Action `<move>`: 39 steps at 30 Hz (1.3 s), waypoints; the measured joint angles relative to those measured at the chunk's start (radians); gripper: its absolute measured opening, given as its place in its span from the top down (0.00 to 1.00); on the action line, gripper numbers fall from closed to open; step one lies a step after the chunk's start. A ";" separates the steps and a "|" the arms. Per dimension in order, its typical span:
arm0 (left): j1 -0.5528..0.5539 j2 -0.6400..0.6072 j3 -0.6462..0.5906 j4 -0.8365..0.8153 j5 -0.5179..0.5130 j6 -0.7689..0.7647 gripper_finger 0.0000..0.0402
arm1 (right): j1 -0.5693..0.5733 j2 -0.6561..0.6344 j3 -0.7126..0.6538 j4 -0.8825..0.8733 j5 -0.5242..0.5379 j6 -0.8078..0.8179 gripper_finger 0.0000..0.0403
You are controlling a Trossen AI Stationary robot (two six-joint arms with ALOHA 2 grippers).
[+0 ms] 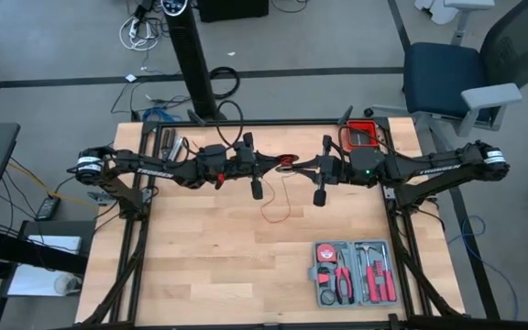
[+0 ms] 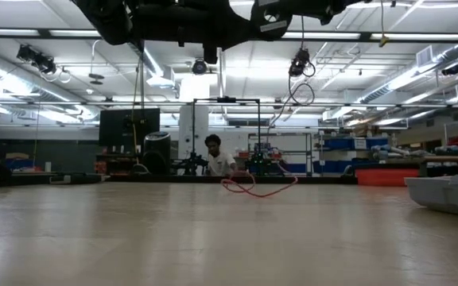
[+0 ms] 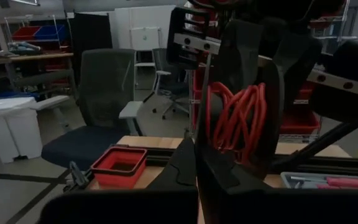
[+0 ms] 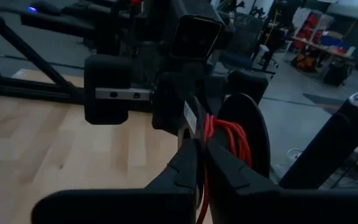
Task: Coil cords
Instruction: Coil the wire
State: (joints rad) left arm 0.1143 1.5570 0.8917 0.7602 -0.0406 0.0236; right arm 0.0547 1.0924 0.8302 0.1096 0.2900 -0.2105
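Cord [image 1: 285, 161]: high view, red bundle mid-air between left gripper [image 1: 276, 163] and right gripper [image 1: 299, 166], tail on table [image 1: 209, 247]; wrist views, both clamp it; keep loops taut and even.

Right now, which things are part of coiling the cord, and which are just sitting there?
Part of the job:
- red cord, partly coiled between the grippers, its loose end trailing on the table
- left gripper, shut, holding the coil
- right gripper, shut on the cord

Just lying about:
- grey tool case
- red tray
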 joint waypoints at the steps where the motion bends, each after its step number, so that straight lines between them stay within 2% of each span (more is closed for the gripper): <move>1: 0.000 0.000 0.000 -0.002 0.000 0.000 1.00 | -0.003 0.000 0.000 0.000 -0.007 0.013 0.97; 7: -0.002 0.000 0.001 -0.023 -0.011 -0.010 0.98 | -0.003 -0.010 -0.002 -0.004 -0.011 0.031 0.99; 16: 0.006 -0.029 0.003 -0.100 -0.024 -0.001 0.77 | -0.003 -0.072 -0.003 -0.011 0.023 0.034 0.99; 18: 0.007 -0.031 0.003 -0.099 -0.002 0.000 0.74 | 0.001 -0.092 -0.003 -0.015 0.026 0.034 0.99; 21: 0.008 -0.028 0.003 -0.100 0.086 -0.001 0.71 | 0.011 -0.111 -0.006 0.020 0.027 0.030 0.99; 24: 0.008 -0.013 0.003 -0.084 0.145 -0.004 0.71 | 0.023 -0.109 -0.052 0.151 0.049 -0.004 0.99; 31: 0.002 0.036 0.003 0.024 0.145 -0.028 0.71 | 0.020 -0.049 -0.190 0.575 0.064 -0.092 0.99; 39: 0.001 0.092 0.003 0.090 0.056 -0.035 0.71 | 0.002 0.071 -0.205 0.762 -0.024 -0.092 0.99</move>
State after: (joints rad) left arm 0.1155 1.6492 0.8944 0.8498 0.0151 -0.0113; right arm 0.0563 1.1638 0.6254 0.8716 0.2656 -0.3028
